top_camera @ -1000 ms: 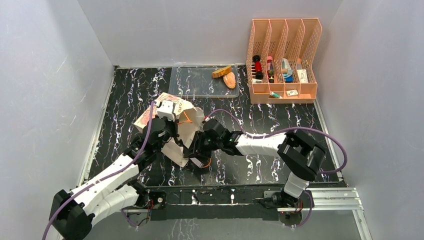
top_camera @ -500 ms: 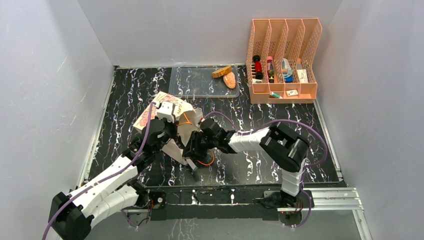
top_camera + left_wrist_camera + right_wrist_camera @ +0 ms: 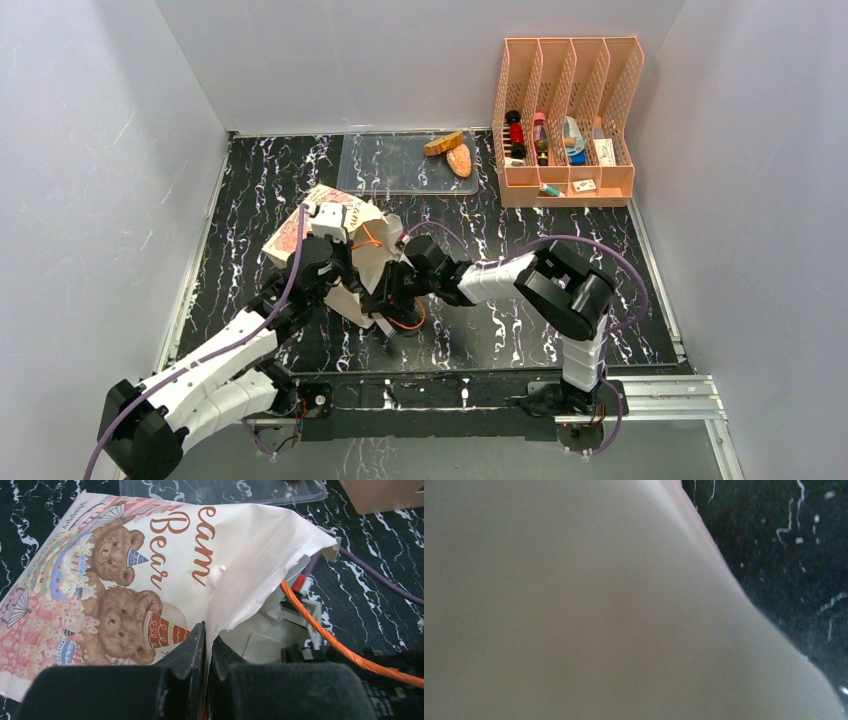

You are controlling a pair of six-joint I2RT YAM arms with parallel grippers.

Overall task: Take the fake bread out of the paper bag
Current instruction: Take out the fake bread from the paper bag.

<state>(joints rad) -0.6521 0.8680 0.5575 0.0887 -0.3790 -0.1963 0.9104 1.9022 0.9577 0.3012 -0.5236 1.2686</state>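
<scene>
Left wrist: we pinch the paper bag [image 3: 150, 570] rim with the left gripper [image 3: 206, 645], propping it open; right gripper [image 3: 392, 300] jaw state indeterminable.

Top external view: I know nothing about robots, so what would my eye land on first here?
A teddy-bear printed paper bag in the middle, its edge pinched by the left hand while the right arm pokes at its open mouth. Behind it, two fake bread pieces lie in a clear tray, beside a peach desk organiser at the far right.
</scene>
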